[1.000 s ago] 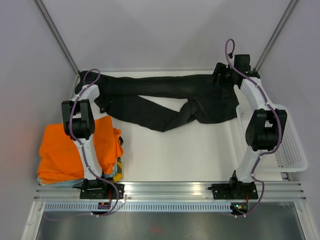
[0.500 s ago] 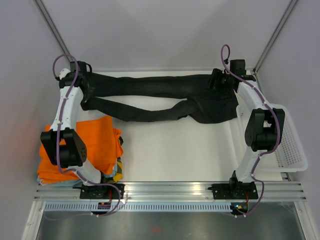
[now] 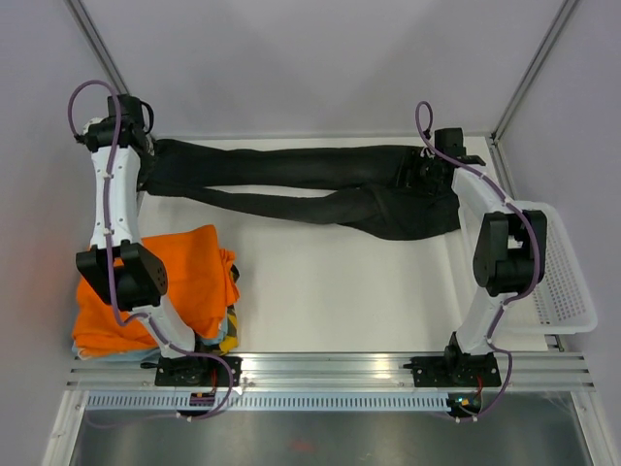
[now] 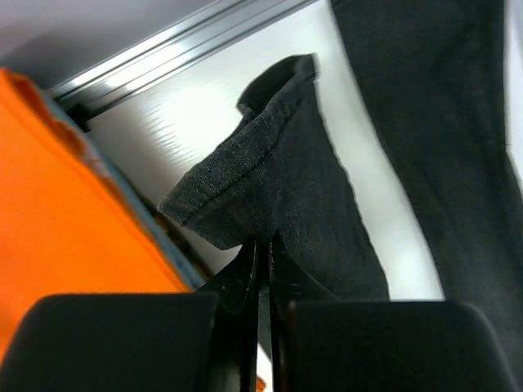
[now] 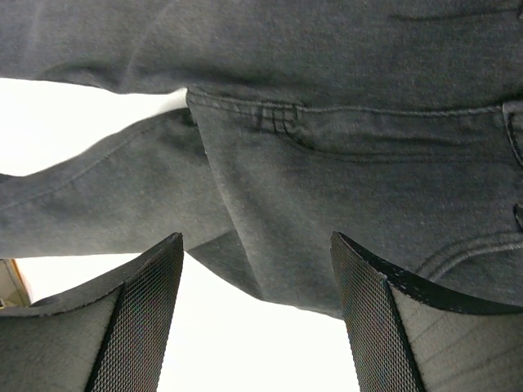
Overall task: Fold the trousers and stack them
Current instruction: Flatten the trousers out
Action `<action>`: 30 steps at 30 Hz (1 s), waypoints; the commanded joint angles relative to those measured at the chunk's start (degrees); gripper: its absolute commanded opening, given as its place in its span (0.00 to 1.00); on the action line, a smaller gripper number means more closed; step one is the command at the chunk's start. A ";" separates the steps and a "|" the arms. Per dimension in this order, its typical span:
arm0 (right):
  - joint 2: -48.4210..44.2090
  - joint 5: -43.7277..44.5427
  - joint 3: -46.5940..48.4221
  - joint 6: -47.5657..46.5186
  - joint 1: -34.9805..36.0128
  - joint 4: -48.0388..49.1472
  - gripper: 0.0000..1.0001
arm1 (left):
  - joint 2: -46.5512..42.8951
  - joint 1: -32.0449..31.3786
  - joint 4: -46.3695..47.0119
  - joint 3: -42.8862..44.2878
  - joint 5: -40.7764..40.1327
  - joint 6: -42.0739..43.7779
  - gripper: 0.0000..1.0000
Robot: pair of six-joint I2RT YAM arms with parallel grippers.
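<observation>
The black trousers (image 3: 310,180) lie stretched across the back of the table, waist at the right, both legs running left. My left gripper (image 3: 146,167) is at the far left back corner, shut on a leg's hem (image 4: 245,196), which hangs bunched from the pinched fingers. My right gripper (image 3: 427,173) hovers over the waist end, jaws wide open with nothing between them. In the right wrist view the seat and a pocket seam (image 5: 278,118) of the trousers show just beyond the open fingers (image 5: 143,318).
A folded orange garment (image 3: 146,286) lies on a stack at the near left. A white mesh basket (image 3: 553,282) stands at the right edge. Aluminium frame posts rise at both back corners; a rail (image 3: 330,369) runs along the front.
My left arm has swung out to the far left, lifting one trouser leg and pulling it straight. The right gripper has dropped slightly toward the waist and stayed open.
</observation>
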 commanded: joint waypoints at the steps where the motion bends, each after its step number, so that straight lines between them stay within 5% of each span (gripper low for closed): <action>1: -4.42 1.40 -2.10 -1.08 1.05 1.97 0.78 | 0.60 2.62 -11.84 2.46 -5.13 1.27 0.02; 15: -4.60 6.50 -9.84 -0.73 5.80 3.64 0.78 | 1.99 5.10 4.14 -14.68 2.07 13.31 0.02; 25: -6.88 13.88 -12.92 1.47 6.07 4.25 0.77 | 12.63 6.85 4.50 1.56 2.69 11.13 0.03; 30: -7.06 15.38 -12.92 3.40 6.07 5.31 0.77 | 14.57 9.75 6.87 2.98 7.25 5.85 0.02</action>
